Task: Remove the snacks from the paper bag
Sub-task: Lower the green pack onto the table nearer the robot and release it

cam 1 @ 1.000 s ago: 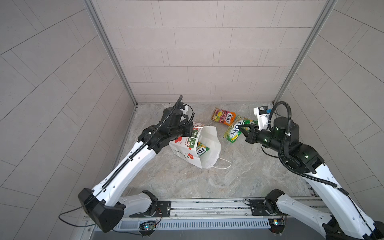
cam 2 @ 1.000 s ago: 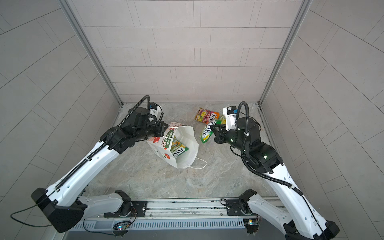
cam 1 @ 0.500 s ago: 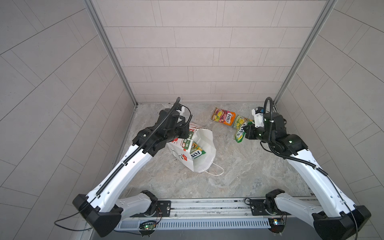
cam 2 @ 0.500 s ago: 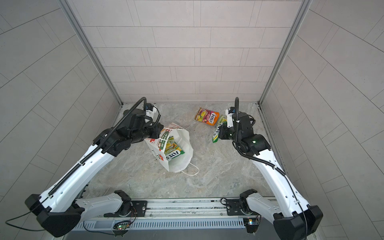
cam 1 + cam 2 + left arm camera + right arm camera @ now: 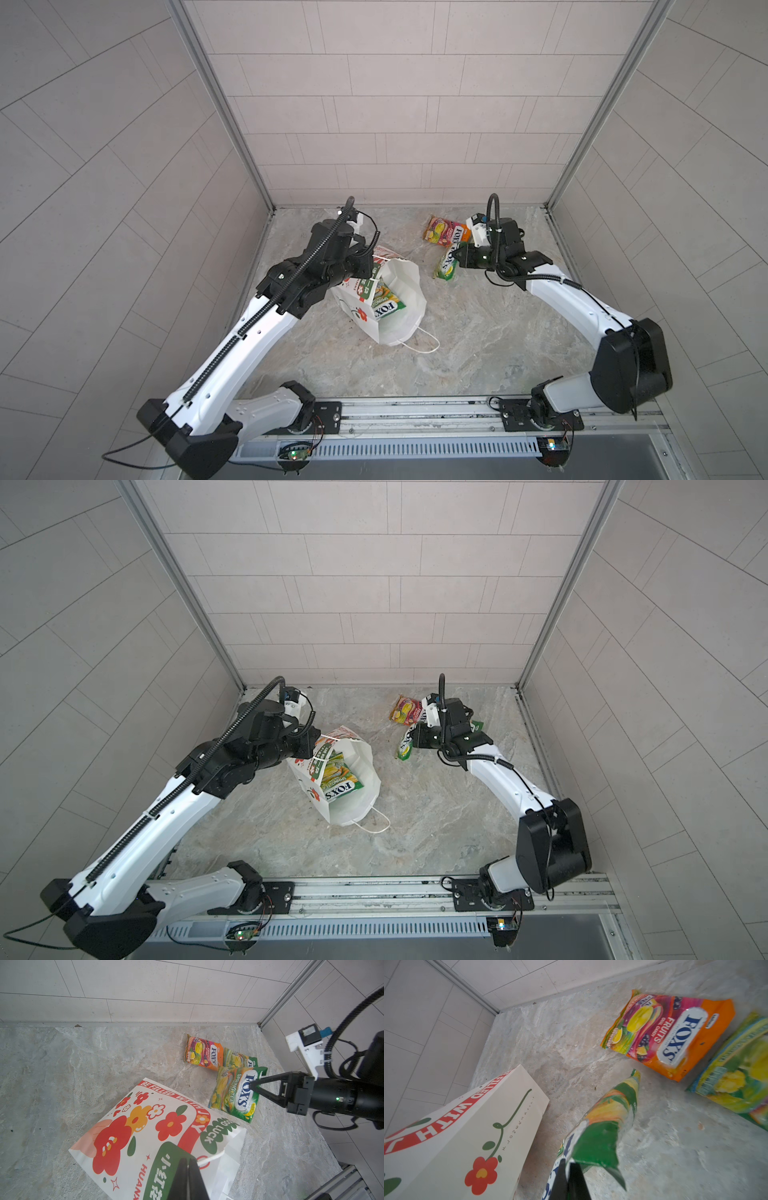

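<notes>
Nearest my side of the tabletop (image 5: pixel 478 332), a white cord handle (image 5: pixel 419 347) trails loose from the mouth of the paper bag (image 5: pixel 405 278), on the near side of my left fingers (image 5: pixel 182 1180). The bag leans over with its mouth turned up toward the cameras, and in both top views I see a green-and-yellow packet (image 5: pixel 384 305) lying inside it, FOX'S lettering showing, just beside and below the left fingers. Those fingers are closed on the rim of the bag's printed side, pinching the paper right next to the second cord handle (image 5: pixel 209 1160); the red flowers and the green panel spread away from them toward the bag's far bottom edge.

Further out, my right fingers (image 5: pixel 255 1086) are closed on a Spring Tea packet (image 5: pixel 234 1093), gripping it at its upper edge near the logo. It hangs down from them, between the right fingers and the bag, apart from the bag. I cannot tell whether its lower end touches the tabletop.

Beyond the right fingers a second green packet (image 5: pixel 239 1059) lies flat, and the orange Fruits packet (image 5: pixel 204 1054) lies flat beside it with a small gap between them, near the back wall (image 5: pixel 415 145)
</notes>
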`<state>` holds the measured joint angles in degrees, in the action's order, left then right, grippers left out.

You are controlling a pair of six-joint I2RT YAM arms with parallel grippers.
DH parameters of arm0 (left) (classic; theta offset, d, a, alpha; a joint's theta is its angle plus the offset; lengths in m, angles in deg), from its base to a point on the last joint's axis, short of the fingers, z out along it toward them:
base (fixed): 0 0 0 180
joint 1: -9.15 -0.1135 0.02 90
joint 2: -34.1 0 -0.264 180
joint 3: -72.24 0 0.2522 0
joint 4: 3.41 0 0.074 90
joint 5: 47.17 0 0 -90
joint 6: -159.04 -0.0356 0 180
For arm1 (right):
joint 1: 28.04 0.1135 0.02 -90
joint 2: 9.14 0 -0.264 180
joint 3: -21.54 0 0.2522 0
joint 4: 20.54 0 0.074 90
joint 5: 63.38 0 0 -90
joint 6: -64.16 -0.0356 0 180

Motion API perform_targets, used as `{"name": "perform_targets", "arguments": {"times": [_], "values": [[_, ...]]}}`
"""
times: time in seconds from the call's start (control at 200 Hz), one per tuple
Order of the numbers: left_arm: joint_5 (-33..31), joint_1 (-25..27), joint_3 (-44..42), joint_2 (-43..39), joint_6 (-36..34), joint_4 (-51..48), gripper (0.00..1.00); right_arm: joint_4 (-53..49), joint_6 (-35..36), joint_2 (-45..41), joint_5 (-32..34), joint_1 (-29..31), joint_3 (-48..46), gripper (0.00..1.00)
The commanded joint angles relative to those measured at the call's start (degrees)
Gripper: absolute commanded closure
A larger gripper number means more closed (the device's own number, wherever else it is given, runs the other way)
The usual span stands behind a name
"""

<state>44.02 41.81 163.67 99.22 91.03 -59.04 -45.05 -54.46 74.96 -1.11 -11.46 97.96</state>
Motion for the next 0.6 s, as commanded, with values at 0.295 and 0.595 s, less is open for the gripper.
{"name": "perform_targets", "arguments": {"times": [0.295, 0.595], "values": [[0.0, 0.0, 1.3, 0.0, -0.6, 0.3, 1.0, 20.6, -7.6, 14.3, -10.2, -0.4, 4.2, 1.0], [0.6, 0.0, 1.3, 0.4, -0.6, 0.7, 1.0, 21.6, -7.4, 18.0, -11.9, -4.1, 1.0, 1.0]]}}
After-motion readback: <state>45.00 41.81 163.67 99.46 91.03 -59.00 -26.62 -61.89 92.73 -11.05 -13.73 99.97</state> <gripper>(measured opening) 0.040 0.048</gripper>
